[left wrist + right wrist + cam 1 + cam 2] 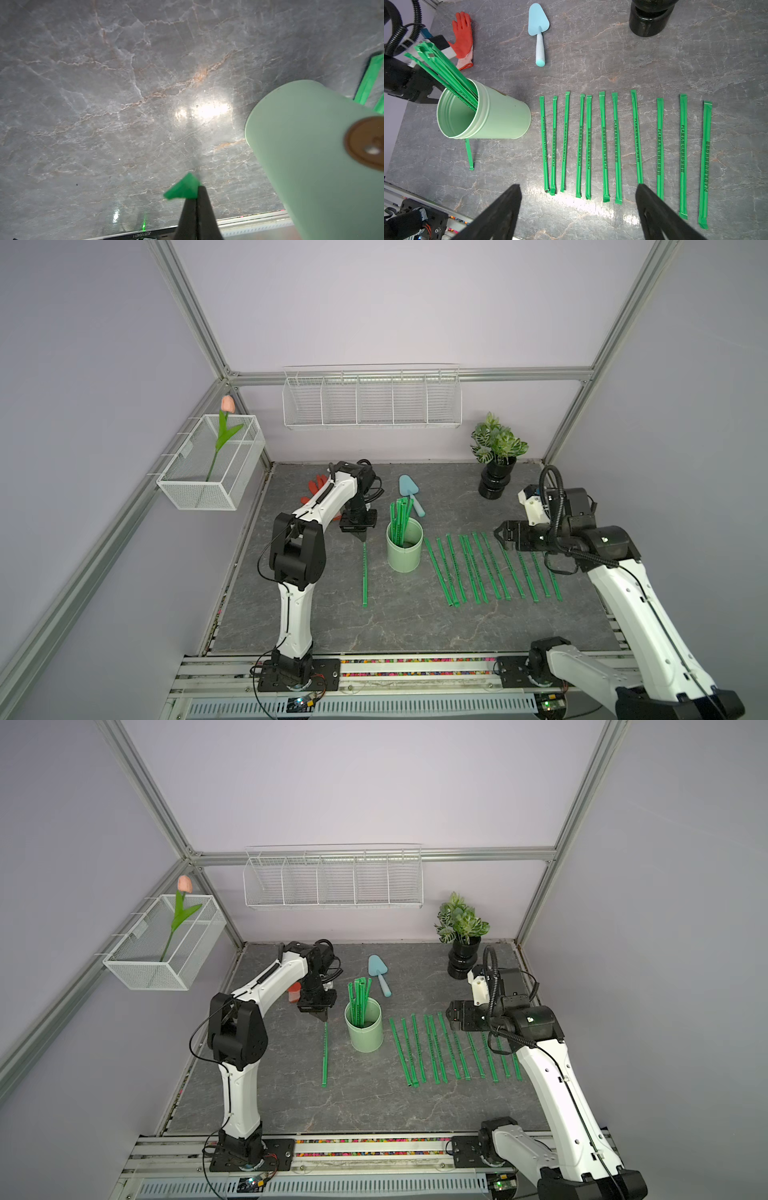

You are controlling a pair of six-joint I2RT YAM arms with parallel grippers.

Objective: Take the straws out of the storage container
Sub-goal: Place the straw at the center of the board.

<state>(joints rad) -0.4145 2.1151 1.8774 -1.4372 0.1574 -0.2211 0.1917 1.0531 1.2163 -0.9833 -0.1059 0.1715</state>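
Overhead, in both top views, the storage container [404,549] stood mid-frame on the grey surface [374,626]. A few straws [401,514] stood upright inside it, and a row of them lay to its right. The left tool [360,536] pinched the upper end of a lone straw [365,574] held up left of the container. The right tool [500,537] hung wide over the row.

Left wrist: closed fingers [205,207] gripped that straw's green tip, and a black strip [141,235] at the bottom edge bore reversed print, J6251004011.

Right wrist: the laid-out straws read "PLA", followed by Chinese characters.
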